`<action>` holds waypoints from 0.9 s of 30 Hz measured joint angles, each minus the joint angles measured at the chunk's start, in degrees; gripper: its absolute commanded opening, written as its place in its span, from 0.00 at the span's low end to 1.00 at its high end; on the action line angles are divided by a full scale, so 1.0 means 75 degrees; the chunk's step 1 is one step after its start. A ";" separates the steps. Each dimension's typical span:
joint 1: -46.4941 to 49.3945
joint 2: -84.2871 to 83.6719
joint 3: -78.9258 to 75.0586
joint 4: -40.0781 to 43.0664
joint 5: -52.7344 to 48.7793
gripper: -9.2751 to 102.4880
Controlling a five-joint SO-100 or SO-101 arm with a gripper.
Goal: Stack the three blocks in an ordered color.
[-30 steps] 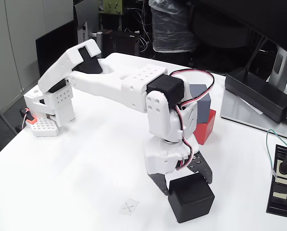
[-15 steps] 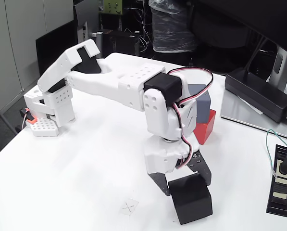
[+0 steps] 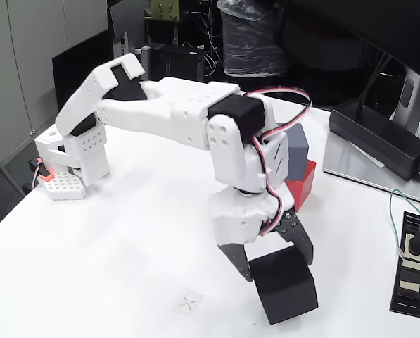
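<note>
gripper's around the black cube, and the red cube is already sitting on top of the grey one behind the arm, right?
Not quite. The gripper is around the black cube, but the fixed view shows the stack reversed: the grey cube sits on top of the red cube.

Raised oblique fixed view, near table (image 3: 111, 253)

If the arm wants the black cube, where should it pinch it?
Probably from above, on two opposite flat side faces of the black block. The cube is plain, and the gripper already straddles its upper part, one finger on each side, pointing down.
</note>
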 measured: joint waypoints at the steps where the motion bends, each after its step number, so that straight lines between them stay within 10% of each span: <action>1: 0.0000 0.0164 0.0000 0.0012 0.0000 0.13; 27: -0.1828 0.5027 0.0234 0.0609 0.0000 0.13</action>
